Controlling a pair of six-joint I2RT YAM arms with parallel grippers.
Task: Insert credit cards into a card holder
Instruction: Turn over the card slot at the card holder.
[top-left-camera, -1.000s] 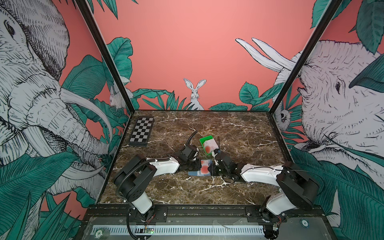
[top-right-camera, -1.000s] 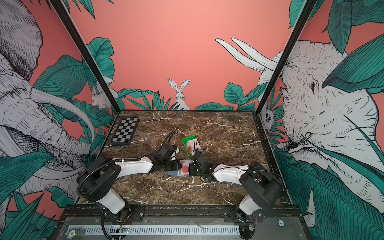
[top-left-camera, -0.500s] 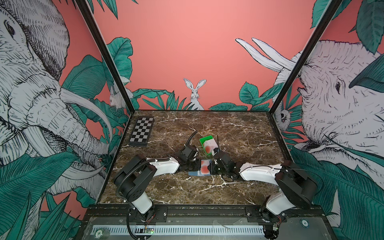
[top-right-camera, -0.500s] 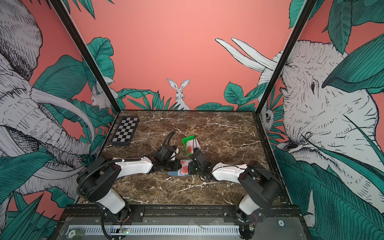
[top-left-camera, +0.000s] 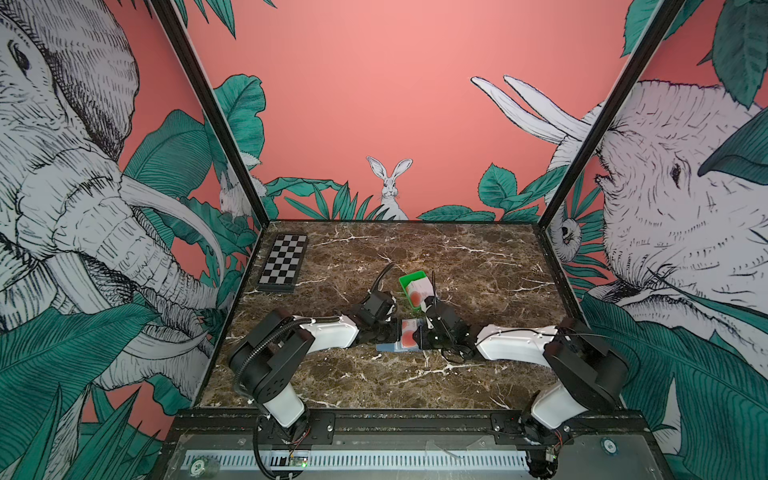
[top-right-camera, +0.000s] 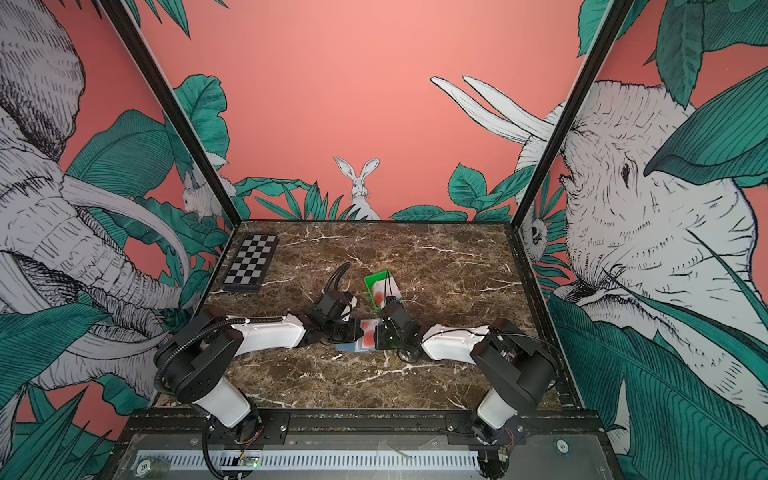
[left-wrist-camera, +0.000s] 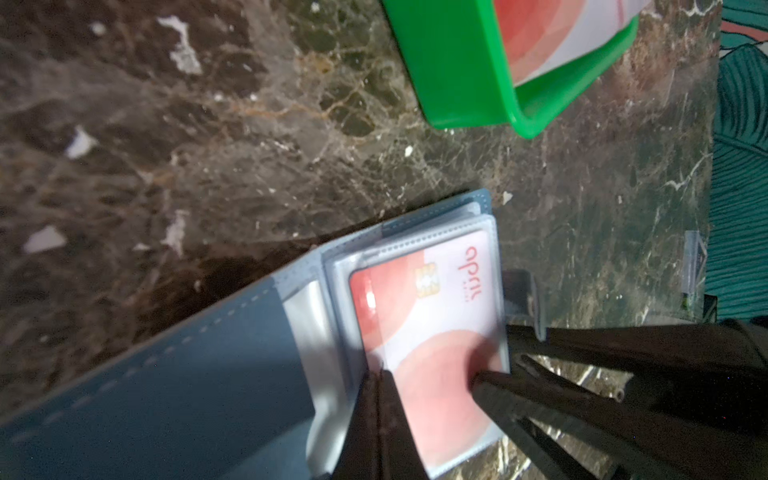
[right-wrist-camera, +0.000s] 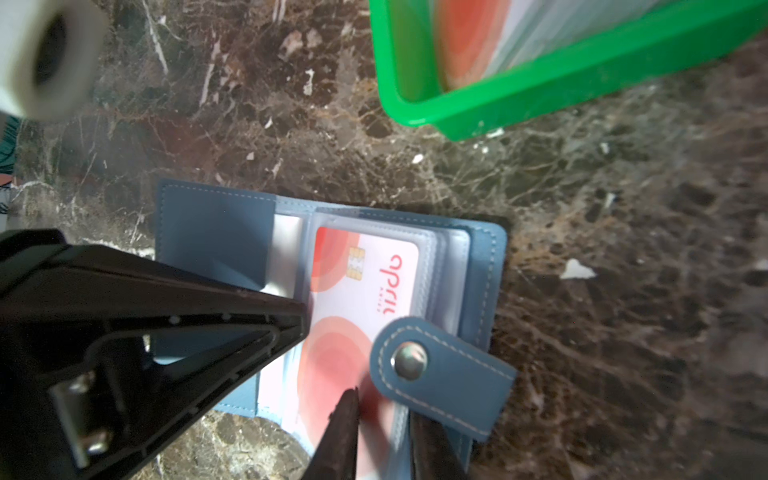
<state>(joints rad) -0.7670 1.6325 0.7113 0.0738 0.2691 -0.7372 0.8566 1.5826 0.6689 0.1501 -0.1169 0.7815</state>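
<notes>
The slate-blue card holder (top-left-camera: 388, 347) (top-right-camera: 347, 348) lies open on the marble. One credit card (left-wrist-camera: 432, 316) (right-wrist-camera: 361, 286), white with red circles, lies in its top clear sleeve. My left gripper (left-wrist-camera: 380, 374) (right-wrist-camera: 301, 320) is shut, its tips at the sleeve's edge beside the card. My right gripper (right-wrist-camera: 384, 409) stands a little open over the sleeve's edge by the snap tab. One right fingertip (left-wrist-camera: 494, 384) touches the red circle. The snap tab (right-wrist-camera: 436, 370) curls over the other finger. More credit cards (top-left-camera: 417, 293) lean in a green tray (top-left-camera: 405, 280).
The green tray (top-right-camera: 372, 279) (left-wrist-camera: 457, 83) (right-wrist-camera: 498, 104) stands just behind the holder, close to both wrists. A chessboard (top-left-camera: 284, 262) (top-right-camera: 250, 262) lies at the back left. Black posts and painted walls close the table on three sides.
My left jaws have closed at the sleeve's edge. The right jaws have parted slightly. Both arms stay at the holder.
</notes>
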